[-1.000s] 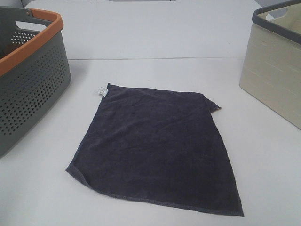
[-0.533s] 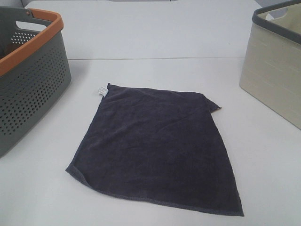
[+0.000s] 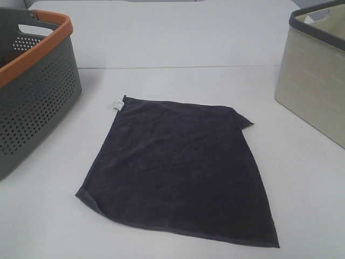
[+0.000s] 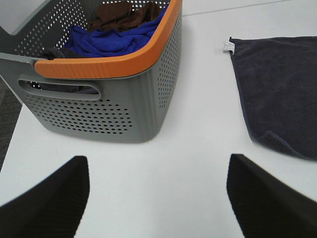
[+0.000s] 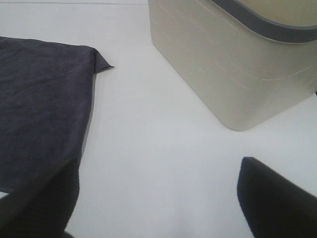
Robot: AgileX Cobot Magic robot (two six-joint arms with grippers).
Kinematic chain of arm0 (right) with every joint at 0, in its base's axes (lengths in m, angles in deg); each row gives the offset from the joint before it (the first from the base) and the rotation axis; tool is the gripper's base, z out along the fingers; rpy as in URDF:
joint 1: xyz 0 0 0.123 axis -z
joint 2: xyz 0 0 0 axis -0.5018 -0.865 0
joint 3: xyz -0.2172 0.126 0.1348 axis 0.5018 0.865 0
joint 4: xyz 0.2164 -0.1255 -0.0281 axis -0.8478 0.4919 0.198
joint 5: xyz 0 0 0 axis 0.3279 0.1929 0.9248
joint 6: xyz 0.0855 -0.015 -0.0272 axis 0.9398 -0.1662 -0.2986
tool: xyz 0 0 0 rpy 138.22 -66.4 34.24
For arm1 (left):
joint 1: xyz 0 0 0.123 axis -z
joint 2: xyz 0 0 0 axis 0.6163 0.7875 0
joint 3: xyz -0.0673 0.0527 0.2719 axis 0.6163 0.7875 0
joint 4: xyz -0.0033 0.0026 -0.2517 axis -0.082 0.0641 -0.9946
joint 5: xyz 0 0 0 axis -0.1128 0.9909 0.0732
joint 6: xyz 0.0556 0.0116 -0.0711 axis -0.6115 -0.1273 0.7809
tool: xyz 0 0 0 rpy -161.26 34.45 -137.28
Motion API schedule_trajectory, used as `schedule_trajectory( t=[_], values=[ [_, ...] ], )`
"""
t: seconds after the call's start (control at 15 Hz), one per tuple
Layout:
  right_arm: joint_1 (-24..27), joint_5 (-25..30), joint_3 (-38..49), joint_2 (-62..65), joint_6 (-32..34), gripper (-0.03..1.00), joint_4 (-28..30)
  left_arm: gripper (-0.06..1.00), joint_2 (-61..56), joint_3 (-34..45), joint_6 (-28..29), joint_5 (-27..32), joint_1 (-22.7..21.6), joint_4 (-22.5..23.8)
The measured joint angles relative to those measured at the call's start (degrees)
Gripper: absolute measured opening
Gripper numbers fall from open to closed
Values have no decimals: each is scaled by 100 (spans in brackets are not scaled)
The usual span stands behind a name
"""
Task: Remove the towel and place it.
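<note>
The dark navy-purple square terry towel (image 3: 180, 170) lies flat mid-counter (image 3: 178, 48), its diagonal running from 11 to 5 o'clock. The left hand (image 4: 158, 198) and the right hand (image 5: 156, 203) both stand wide, empty; the right looks nearer, almost over the towel's edge.

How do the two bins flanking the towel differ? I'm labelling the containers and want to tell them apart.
The grey perforated plastic basket with an orange rim has walls full of small holes; the beige smooth-walled bin with a dark grey rim has solid walls. The basket holds blue and brown cloths; the beige bin's inside barely shows. Both stand upright on the white table, clear of the dark navy terry towel.
</note>
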Motion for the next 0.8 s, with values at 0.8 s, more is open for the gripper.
schedule_trajectory(
  t=[0.8],
  values=[
    [0, -17, 0, 0, 86, 78, 0, 73, 0, 0, 344, 0, 0, -63]
  ],
)
